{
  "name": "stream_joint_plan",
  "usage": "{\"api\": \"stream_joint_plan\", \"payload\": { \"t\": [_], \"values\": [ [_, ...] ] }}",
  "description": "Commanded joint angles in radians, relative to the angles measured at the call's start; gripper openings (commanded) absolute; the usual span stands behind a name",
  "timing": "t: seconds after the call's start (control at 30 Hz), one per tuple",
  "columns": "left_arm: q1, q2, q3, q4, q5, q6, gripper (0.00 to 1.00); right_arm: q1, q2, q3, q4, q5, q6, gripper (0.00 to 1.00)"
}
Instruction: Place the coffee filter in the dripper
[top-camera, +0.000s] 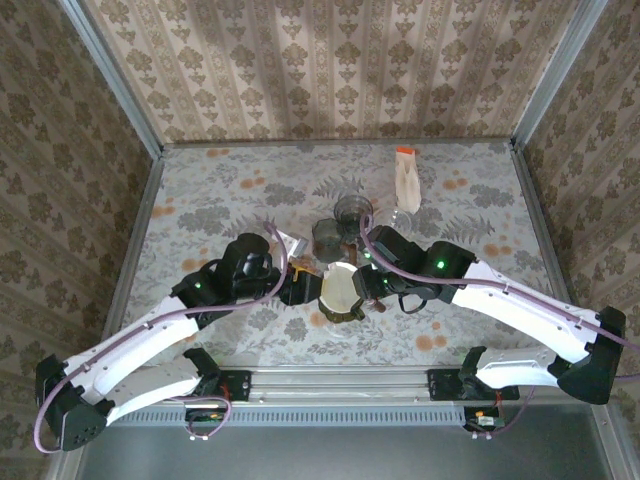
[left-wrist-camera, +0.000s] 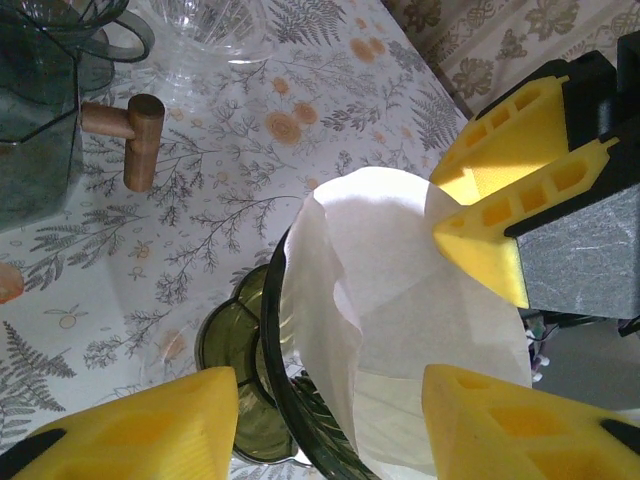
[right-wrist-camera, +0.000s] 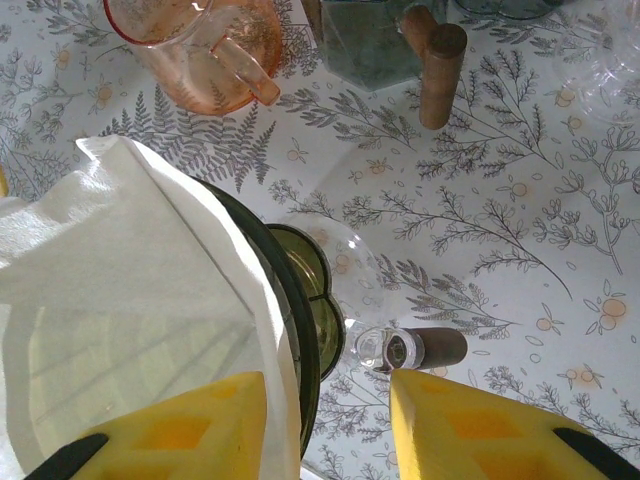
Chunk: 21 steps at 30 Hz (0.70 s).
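Sitting in the dripper (left-wrist-camera: 285, 400) at the middle of the table (top-camera: 220, 190), the filter (left-wrist-camera: 400, 300) is seen as a white cone, its edge raised above the dark green rim; the left claw (left-wrist-camera: 330, 395) is held open, set either side of dripper and filter, nothing gripped; the right claw (right-wrist-camera: 327, 380) is likewise parted, astride the filter's edge and the rim, nothing clamped; a pink cup (right-wrist-camera: 190, 50) is stood nearby.

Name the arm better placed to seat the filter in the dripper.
Probably left: the left gripper straddles the filter's raised fold at the dripper rim; the right gripper's gap lies mostly outside that rim.
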Motion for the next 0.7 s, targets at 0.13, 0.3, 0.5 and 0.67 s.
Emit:
{"api": "stream_joint_plan", "payload": {
  "t": [0.13, 0.3, 0.5, 0.67],
  "values": [
    [0.021, -0.019, -0.03, -0.04, 0.013, 0.002, 0.42, 0.011, 0.008, -0.011, -0.002, 0.017, 0.017, 0.4],
    [0.023, -0.015, -0.044, -0.062, 0.012, 0.006, 0.4, 0.011, 0.011, -0.014, -0.008, 0.023, 0.023, 0.4],
    [0.025, -0.03, -0.05, -0.058, 0.01, 0.002, 0.42, 0.011, 0.02, -0.009, -0.012, 0.025, 0.025, 0.41],
    [0.024, -0.029, -0.05, -0.044, 0.013, -0.001, 0.45, 0.012, 0.009, -0.012, 0.008, 0.021, 0.01, 0.51]
  ]
}}
